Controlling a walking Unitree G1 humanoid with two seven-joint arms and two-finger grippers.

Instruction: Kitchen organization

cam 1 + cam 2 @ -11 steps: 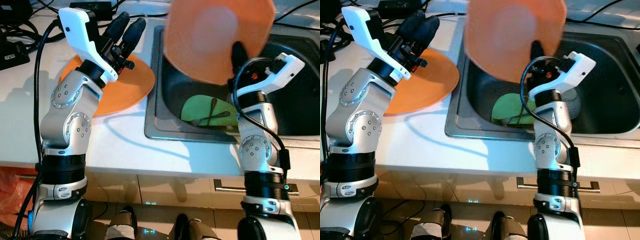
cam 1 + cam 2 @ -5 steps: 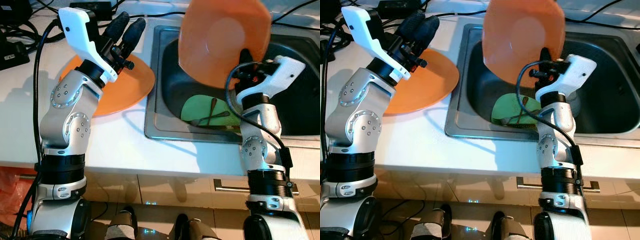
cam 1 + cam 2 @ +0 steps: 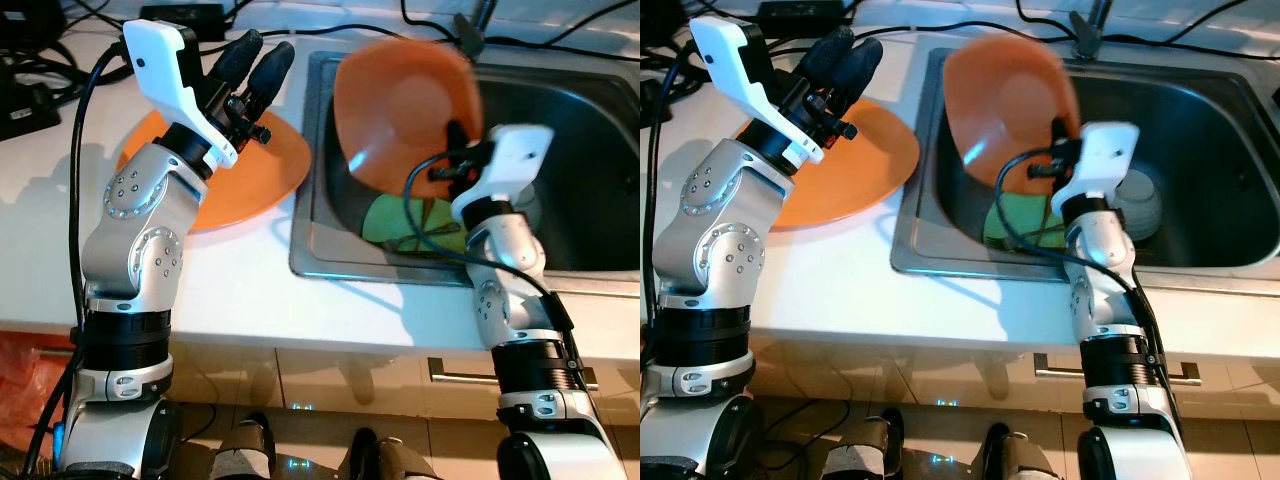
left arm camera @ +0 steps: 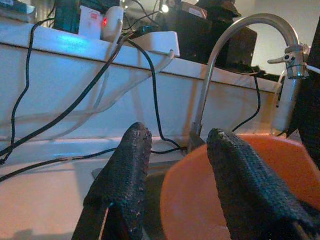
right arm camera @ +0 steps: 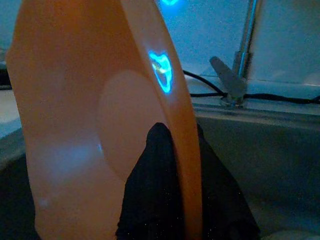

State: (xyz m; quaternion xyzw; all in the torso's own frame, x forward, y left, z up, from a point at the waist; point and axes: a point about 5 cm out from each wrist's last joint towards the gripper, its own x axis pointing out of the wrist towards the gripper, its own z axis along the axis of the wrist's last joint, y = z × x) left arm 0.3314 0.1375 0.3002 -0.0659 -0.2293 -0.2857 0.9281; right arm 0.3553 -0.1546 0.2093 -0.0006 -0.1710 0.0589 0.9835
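At the far left edge of the white counter [image 3: 240, 290] lie black cables and dark boxes. Next to them, the left claw [image 3: 255, 62] hangs in the air with its two black fingers spread apart and nothing between them, poised over a flat orange plate [image 3: 265, 175] that rests on the counter hard against the sink's left rim. The steel sink [image 3: 310, 230] is set into the counter's right half; a green plate [image 3: 1015, 222] with a utensil across it lies on the basin floor, and a pale stack of dishes [image 3: 1137, 205] sits beside it. Above them the right claw [image 5: 167, 145] pinches the rim of a second orange plate [image 3: 405, 105], one finger on each face, holding it nearly on edge over the left part of the basin. The tap [image 4: 225, 60] rises at the sink's back edge.

The grip bears on only a small part of the rim, so the tilted plate could likely pivot or slip and drop onto the dishes below. Swinging it toward the counter, its lower edge could clip the sink's rim, or the waiting left claw could be struck.
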